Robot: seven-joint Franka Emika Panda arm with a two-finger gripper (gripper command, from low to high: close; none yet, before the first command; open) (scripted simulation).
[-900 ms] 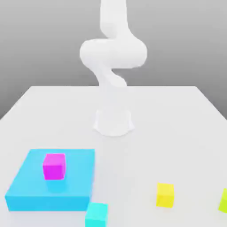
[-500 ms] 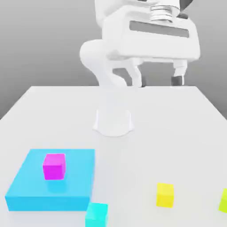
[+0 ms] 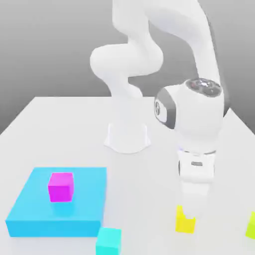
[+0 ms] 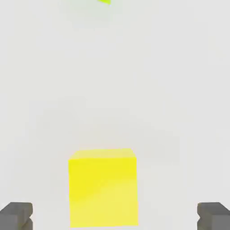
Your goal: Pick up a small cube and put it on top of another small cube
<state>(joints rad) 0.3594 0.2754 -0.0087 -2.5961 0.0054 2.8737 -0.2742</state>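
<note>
White table (image 3: 60, 129), yellow cube (image 3: 185, 222) lying near the exterior view's right front, gripper (image 3: 191, 211) poised directly above it, fingers (image 4: 16, 215) spread wide on either side, nothing pinched, magenta cube (image 3: 61, 187) set on blue slab (image 3: 30, 209), no writing legible

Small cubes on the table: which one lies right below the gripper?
The yellow cube, under the open gripper; the magenta cube and teal cube sit far aside.

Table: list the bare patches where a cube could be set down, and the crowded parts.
Bare: table between robot base and blue platform; far corners.
Crowded: near edge, where teal cube, yellow cube and the tool sit.
</note>
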